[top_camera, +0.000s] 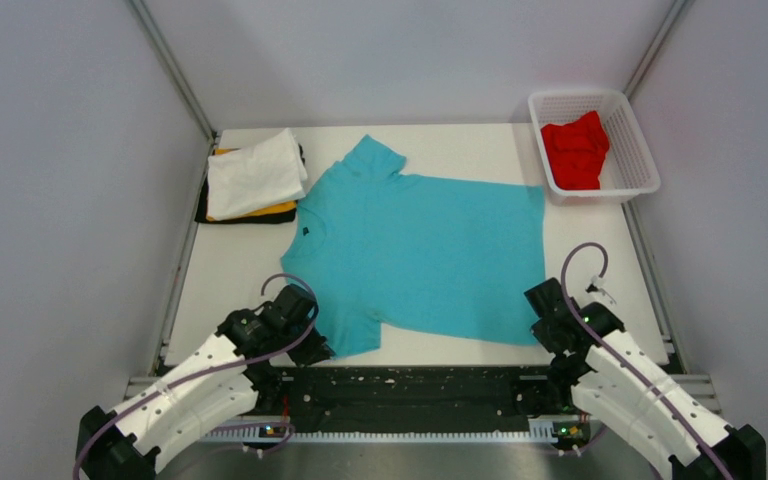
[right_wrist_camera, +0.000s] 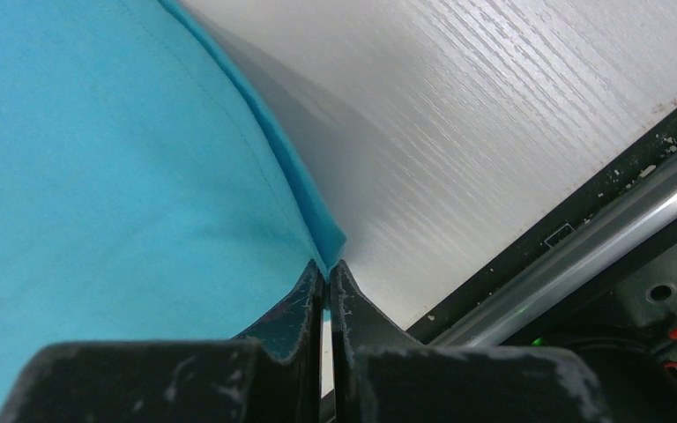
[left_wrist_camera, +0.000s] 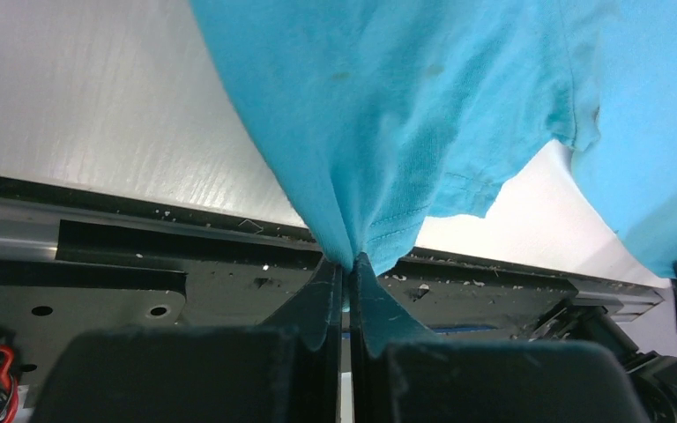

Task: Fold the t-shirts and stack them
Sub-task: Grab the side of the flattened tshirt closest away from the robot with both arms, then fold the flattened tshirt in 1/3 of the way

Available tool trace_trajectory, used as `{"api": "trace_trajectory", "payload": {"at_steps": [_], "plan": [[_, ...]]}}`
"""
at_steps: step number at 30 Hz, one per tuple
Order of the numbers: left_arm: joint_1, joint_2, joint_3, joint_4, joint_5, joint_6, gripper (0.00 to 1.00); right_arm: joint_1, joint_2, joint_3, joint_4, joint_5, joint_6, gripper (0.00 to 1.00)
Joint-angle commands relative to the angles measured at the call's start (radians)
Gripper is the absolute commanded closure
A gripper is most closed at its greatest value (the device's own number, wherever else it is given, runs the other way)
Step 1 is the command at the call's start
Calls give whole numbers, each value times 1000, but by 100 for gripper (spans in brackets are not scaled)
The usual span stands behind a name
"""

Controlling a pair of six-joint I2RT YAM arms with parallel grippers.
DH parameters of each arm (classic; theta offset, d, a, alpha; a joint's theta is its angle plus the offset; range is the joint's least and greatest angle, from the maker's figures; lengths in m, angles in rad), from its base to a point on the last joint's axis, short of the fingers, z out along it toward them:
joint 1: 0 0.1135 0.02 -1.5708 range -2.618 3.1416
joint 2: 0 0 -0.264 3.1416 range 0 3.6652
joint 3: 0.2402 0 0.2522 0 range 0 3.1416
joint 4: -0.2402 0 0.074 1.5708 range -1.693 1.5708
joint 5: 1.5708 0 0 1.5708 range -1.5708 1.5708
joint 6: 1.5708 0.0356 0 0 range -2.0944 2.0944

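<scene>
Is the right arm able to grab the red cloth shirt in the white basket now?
Probably not yet: the right end effector is shut on the turquoise cloth shirt. Nothing else blocks it.

Table layout, top view.
Spread shirt (top_camera: 425, 250) lies mid-table (top_camera: 460, 140); stack of folded shirts (top_camera: 253, 180) at 10 o'clock; basket (top_camera: 637, 150) at 2 o'clock, bunched shirt (top_camera: 575, 150) inside; left gripper (left_wrist_camera: 348, 263) at the spread shirt's 7 o'clock sleeve, right gripper (right_wrist_camera: 326, 269) at its 4 o'clock corner.
</scene>
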Motion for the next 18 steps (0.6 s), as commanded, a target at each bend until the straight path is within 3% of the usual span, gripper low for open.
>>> {"api": "trace_trajectory", "payload": {"at_steps": [1, 6, 11, 18], "plan": [[-4, 84, 86, 116, -34, 74, 100, -9, 27, 69, 69, -4, -88, 100], [4, 204, 217, 204, -110, 187, 100, -9, 106, 114, 143, -30, -155, 100], [50, 357, 372, 199, -155, 269, 100, -10, 187, 205, 175, 52, -197, 100], [211, 528, 511, 367, -24, 390, 100, -87, 285, 286, 295, 48, -315, 100]]}}
